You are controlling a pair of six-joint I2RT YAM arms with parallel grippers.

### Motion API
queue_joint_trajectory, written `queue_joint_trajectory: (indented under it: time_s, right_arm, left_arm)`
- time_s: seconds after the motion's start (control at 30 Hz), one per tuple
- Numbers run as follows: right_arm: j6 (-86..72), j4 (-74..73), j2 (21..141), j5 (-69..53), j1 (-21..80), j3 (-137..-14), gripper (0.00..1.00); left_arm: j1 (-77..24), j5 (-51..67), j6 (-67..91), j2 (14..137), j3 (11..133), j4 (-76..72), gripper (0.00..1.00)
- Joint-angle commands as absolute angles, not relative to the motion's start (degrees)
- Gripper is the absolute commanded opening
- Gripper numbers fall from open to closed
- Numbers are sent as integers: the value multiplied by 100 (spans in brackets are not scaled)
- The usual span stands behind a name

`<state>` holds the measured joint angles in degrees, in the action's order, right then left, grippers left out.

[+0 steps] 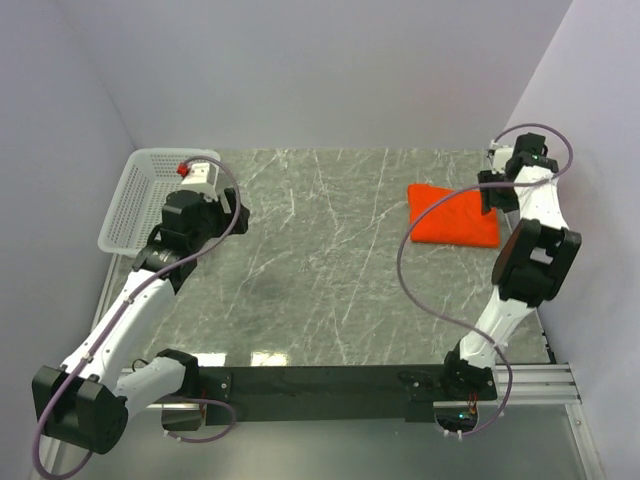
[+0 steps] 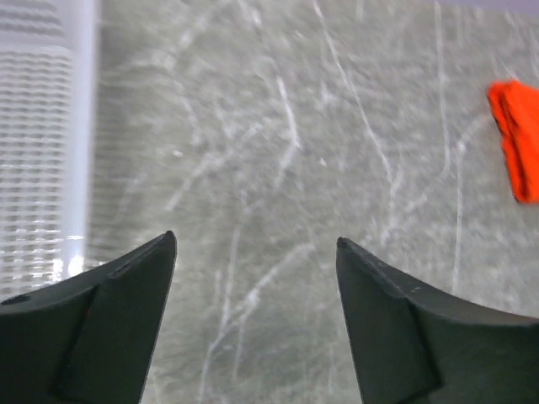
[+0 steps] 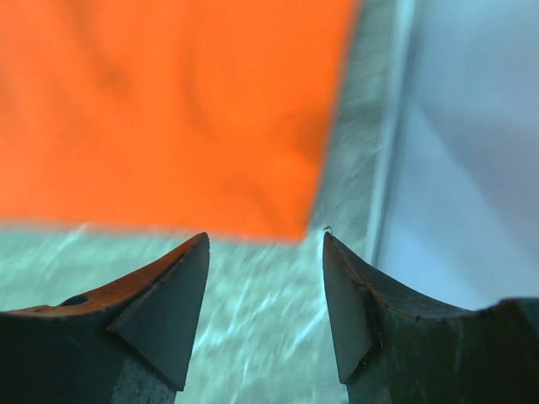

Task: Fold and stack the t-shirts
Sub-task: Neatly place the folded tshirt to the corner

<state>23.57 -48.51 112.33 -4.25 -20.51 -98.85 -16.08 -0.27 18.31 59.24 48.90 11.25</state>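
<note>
The t-shirt [image 3: 168, 109] lies far right, just beyond the right gripper [image 3: 264, 240], whose fingers are parted and empty. The left gripper [image 2: 255, 240], likewise parted and empty, is well apart from it.

Top external: high at near edge, looking down over whole tabletop [image 1: 330, 260]. Left wrist: low, facing across it toward t-shirt [image 2: 518, 139] (far, at right edge). Right wrist: close above same t-shirt's corner; shared with overhead too.
</note>
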Motion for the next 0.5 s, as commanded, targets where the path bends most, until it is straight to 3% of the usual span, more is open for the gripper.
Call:
queue_joint_trajectory:
  time_s: [0.0,0.17,0.33,0.47]
  right_arm:
    - [2891,-4835,10083,-747,-1514,-9135,64]
    - [2743,-3789,8422,-493,-1073,-7622,68]
    - [2374,-3279,7060,-212,-1230,-6919,86]
    - [2058,-2901,6251,-106,-1563,-6461,89]
  left_arm:
    - [-1547,-958,2240,5757,5308,1432,87]
    - [-1459,-764,2373,5730,5475,1765,92]
    - [-1450,-1282,2320,5722,5773,2346,98]
    - [-1450,-1757,2180,5521,5801,2566,99]
